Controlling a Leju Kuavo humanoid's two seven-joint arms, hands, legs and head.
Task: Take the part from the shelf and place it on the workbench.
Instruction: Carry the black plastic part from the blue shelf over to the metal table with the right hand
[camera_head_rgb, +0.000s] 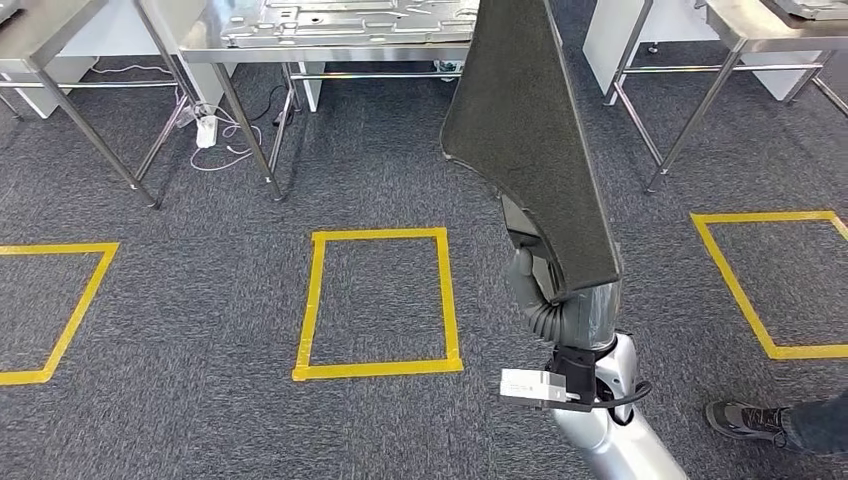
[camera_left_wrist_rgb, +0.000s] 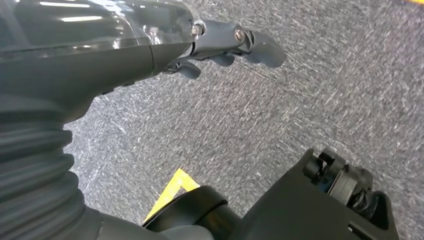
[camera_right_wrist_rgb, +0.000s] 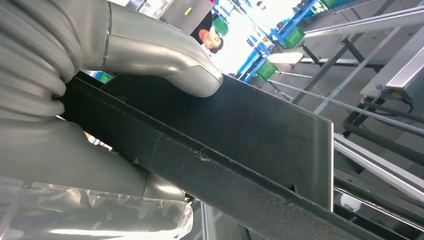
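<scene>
A: We stand on grey carpet (camera_head_rgb: 200, 300) marked with yellow tape squares (camera_head_rgb: 380, 303); steel tables run along the far side. Where is the part?

B: The part (camera_head_rgb: 535, 130), a flat dark panel with a felt-like face, is carried upright in the right robot hand (camera_head_rgb: 535, 285). It is off the shelf and not yet on the worktop (camera_head_rgb: 330, 45) ahead, which already carries a pressed metal sheet (camera_head_rgb: 345, 20).

A: Why upright?

B: We judge that gripping the lower end lets the long edge rise clear of the floor and the table legs during the approach. In the right wrist view the thumb (camera_right_wrist_rgb: 165, 60) presses on one face of the panel and the palm backs the other, so the panel is clamped by its thickness.

A: And the left robot hand (camera_left_wrist_rgb: 220, 47)?

B: It hangs over the carpet, holding nothing, fingers loosely curled but apart. We note a person's shoe (camera_head_rgb: 745, 420) near the right arm.
</scene>
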